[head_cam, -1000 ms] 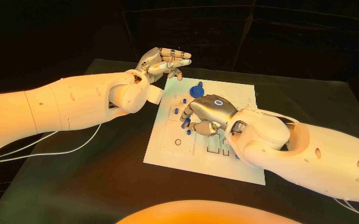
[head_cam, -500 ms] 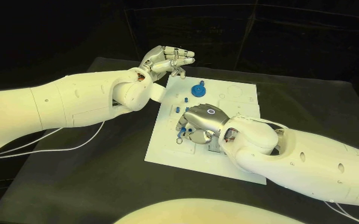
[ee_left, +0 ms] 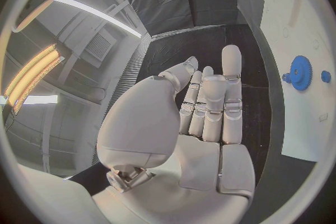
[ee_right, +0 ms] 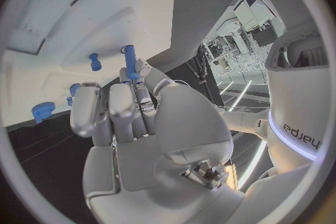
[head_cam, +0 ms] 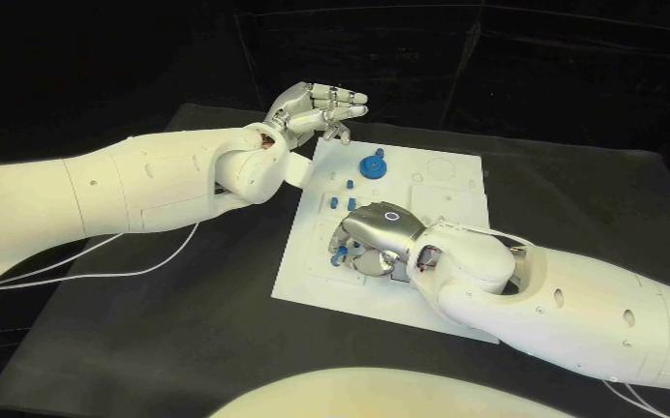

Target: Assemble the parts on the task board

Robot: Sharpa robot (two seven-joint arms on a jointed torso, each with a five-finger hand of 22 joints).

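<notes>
A: How far along?
B: Partly, I'd judge: blue toothed gear (head_cam: 372, 164) seated upper centre on the white flat task board (head_cam: 324, 287).
A: Hands?
B: Right hand (head_cam: 372, 241) pinches a small blue peg (ee_right: 130, 61) mid-board; left hand (head_cam: 316, 108) empty, fingers loosely apart
</notes>
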